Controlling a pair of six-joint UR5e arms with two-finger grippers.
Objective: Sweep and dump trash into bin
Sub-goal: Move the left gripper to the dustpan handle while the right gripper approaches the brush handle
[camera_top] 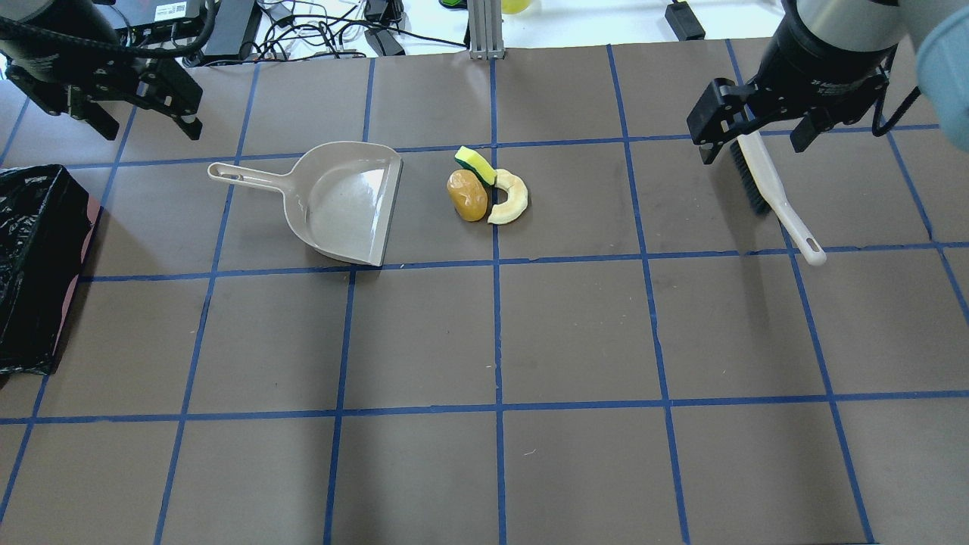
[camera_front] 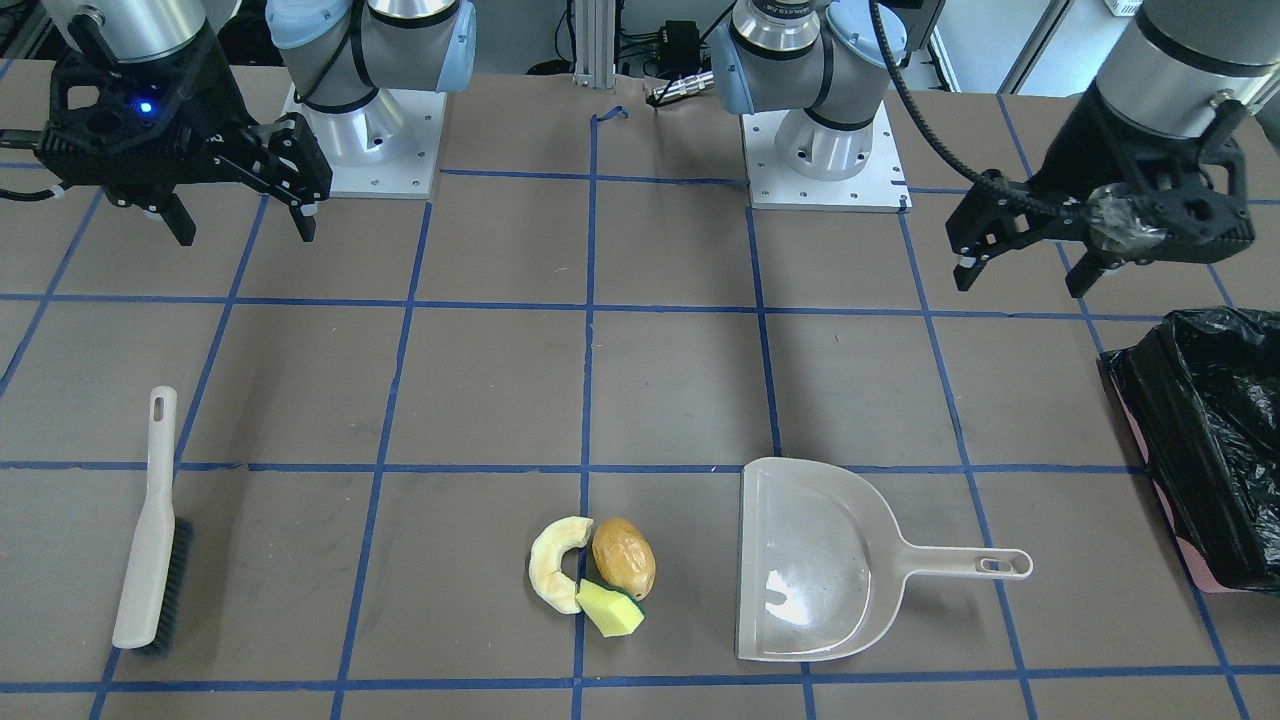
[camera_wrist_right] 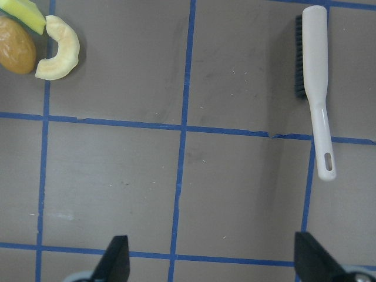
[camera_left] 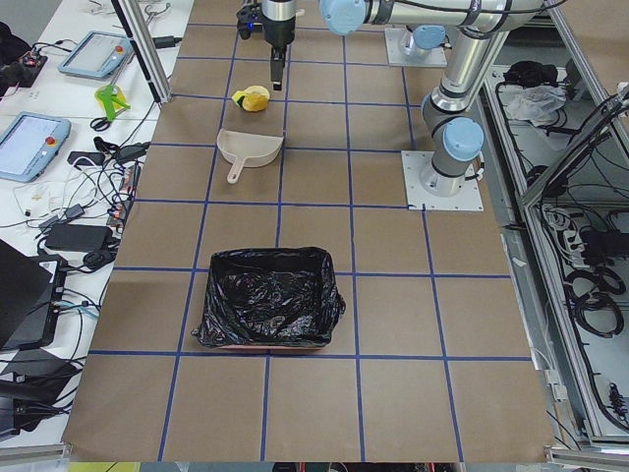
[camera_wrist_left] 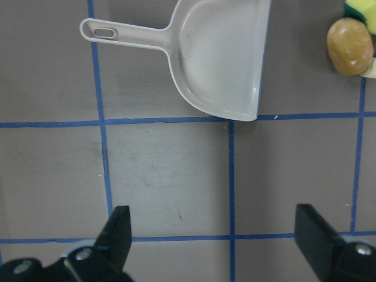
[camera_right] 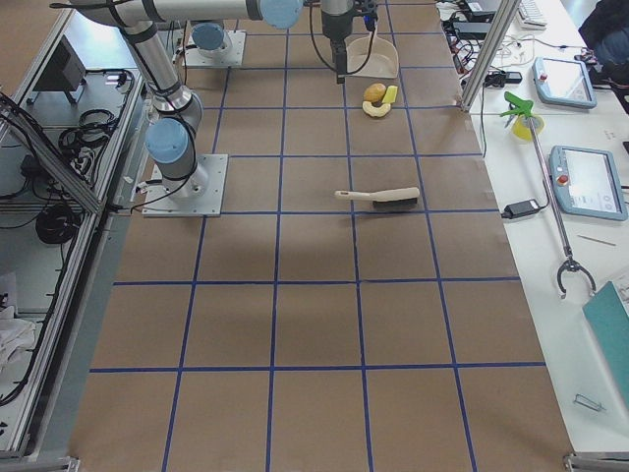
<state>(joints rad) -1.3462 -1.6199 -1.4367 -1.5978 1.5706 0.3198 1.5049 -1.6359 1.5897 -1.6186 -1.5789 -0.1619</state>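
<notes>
While left tool [camera_front: 1022,280] and right tool [camera_front: 245,232] hang spread, empty, trash [camera_front: 623,557] near dustpan [camera_front: 810,560], brush [camera_front: 150,530] apart

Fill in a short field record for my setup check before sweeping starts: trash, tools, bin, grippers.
trash: crescent slice, potato-like lump and yellow wedge, clustered on the table
dustpan: empty, flat, open edge towards the trash
brush: lying on the table, not held
bin: black-lined, beyond the dustpan's handle
left gripper: open, holds nothing
right gripper: open, holds nothing
</notes>
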